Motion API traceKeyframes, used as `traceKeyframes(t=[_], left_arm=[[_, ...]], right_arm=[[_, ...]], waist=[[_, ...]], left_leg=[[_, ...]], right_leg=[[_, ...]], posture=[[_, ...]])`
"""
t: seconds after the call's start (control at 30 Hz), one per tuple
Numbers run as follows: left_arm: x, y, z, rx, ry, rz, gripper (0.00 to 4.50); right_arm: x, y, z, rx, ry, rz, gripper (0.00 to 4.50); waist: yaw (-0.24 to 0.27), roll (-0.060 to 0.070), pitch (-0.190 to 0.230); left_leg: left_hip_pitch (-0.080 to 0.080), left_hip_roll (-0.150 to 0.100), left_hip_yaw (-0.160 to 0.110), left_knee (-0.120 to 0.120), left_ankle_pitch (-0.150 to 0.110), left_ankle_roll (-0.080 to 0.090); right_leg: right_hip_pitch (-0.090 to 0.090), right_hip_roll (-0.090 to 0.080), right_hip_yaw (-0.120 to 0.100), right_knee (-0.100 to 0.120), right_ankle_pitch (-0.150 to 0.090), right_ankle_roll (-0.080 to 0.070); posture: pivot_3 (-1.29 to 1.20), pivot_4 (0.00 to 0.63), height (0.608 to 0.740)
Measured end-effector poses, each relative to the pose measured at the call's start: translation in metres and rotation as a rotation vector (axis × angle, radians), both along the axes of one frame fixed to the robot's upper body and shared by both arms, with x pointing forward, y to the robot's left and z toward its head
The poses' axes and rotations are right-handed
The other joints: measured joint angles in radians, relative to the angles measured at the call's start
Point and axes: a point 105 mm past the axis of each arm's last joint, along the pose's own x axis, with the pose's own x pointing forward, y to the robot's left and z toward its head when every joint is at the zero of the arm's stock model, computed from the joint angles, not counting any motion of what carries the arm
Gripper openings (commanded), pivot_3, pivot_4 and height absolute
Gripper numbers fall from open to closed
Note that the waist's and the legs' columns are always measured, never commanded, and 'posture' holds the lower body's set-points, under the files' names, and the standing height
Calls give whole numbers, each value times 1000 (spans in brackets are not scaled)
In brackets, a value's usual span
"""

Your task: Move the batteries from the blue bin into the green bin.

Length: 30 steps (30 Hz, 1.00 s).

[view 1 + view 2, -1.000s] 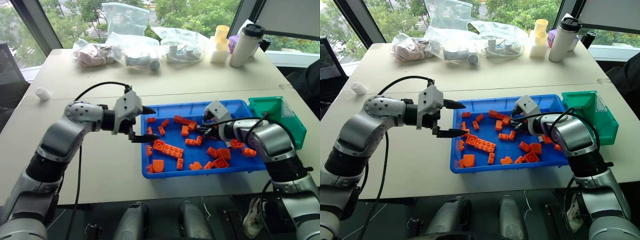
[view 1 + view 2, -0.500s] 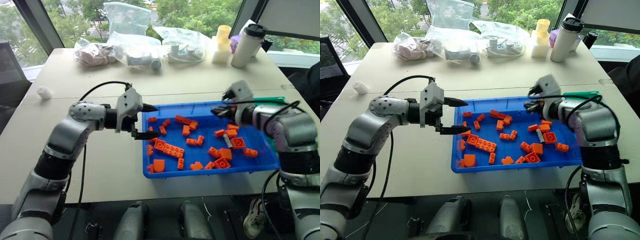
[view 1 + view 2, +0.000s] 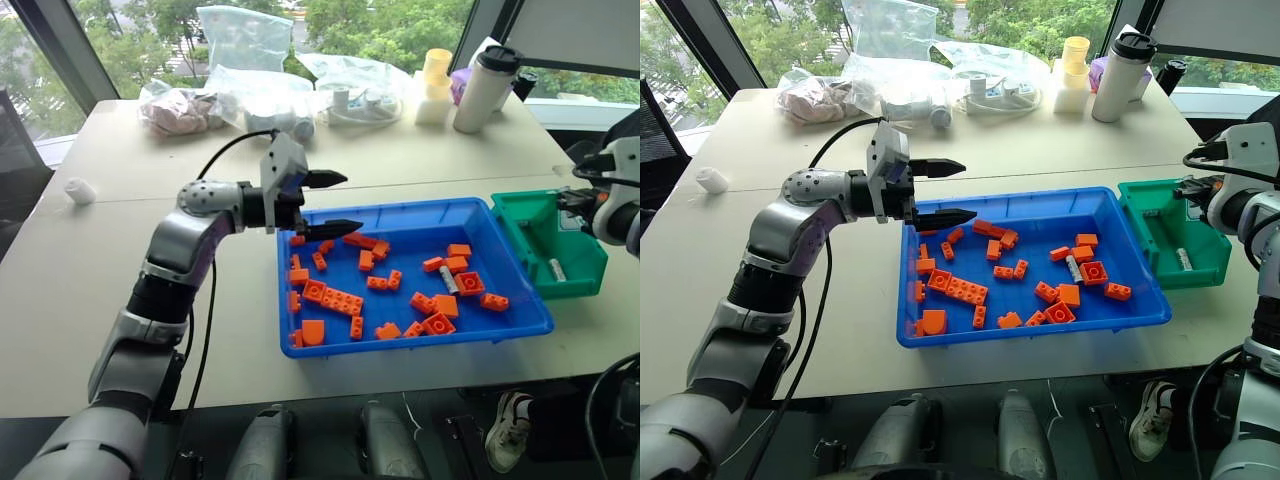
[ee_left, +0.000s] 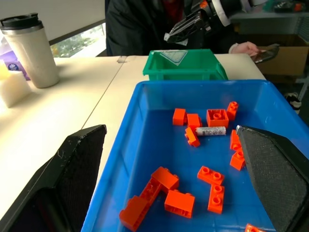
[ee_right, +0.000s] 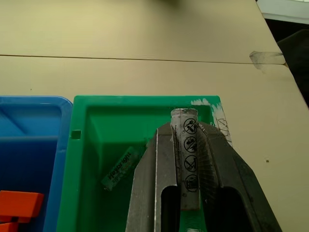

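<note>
We keep the right gripper (image 5: 186,203) clamped on a battery (image 5: 187,159) above the green bin (image 5: 96,145) for release, the left gripper (image 3: 325,205) spread idle.

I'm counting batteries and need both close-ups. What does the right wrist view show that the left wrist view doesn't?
Right wrist view: the right tool shut on a battery above the green bin, with another battery lying on that bin's floor.

Left wrist view: a third battery lying among orange bricks in the blue bin, between the open left tool's fingers, plus a tumbler on the table.

Both: the green bin, the blue bin and orange bricks.
</note>
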Motion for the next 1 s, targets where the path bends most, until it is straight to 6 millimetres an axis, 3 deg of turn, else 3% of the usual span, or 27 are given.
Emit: traceKeyframes(t=[0.07,0.17,0.37,0.5,0.63,0.77,1.0], left_arm=[[0,0,0,0,-2,-2,4500],[0,0,0,0,-3,-1,4500],[0,2,-1,5,-2,5,4500],[0,5,-1,17,-1,11,4500],[-8,13,-8,74,13,-3,4500],[-20,24,-14,156,8,-31,4500],[-25,28,-12,195,-13,-21,4500]], right_arm=[[0,-3,-4,12,13,-9,40],[-1,-7,-7,25,17,-20,1318],[0,-10,-10,31,17,-27,4440],[1,-1,-1,18,-2,56,4440],[-14,41,17,-123,3,390,4440],[-37,85,-9,-153,143,716,4440],[-48,121,-38,2,297,881,4440]], waist=[[3,0,0],[7,0,0],[6,0,0],[5,0,0],[4,0,0],[5,0,0],[6,0,0]], left_leg=[[0,0,0,0,0,0],[0,0,0,0,0,0],[0,0,0,0,0,0],[0,0,0,0,0,0],[0,0,-1,-1,0,0],[0,0,-1,1,0,0],[0,0,-1,2,0,0]], right_leg=[[0,0,0,0,0,0],[0,-1,0,0,0,0],[0,0,0,0,0,0],[0,0,0,0,0,0],[0,1,0,0,0,0],[1,0,0,0,0,0],[2,0,0,0,0,0]], posture=[[0,150,740],[0,150,740],[0,150,740],[0,150,740],[0,150,740],[0,150,740],[0,150,740]])
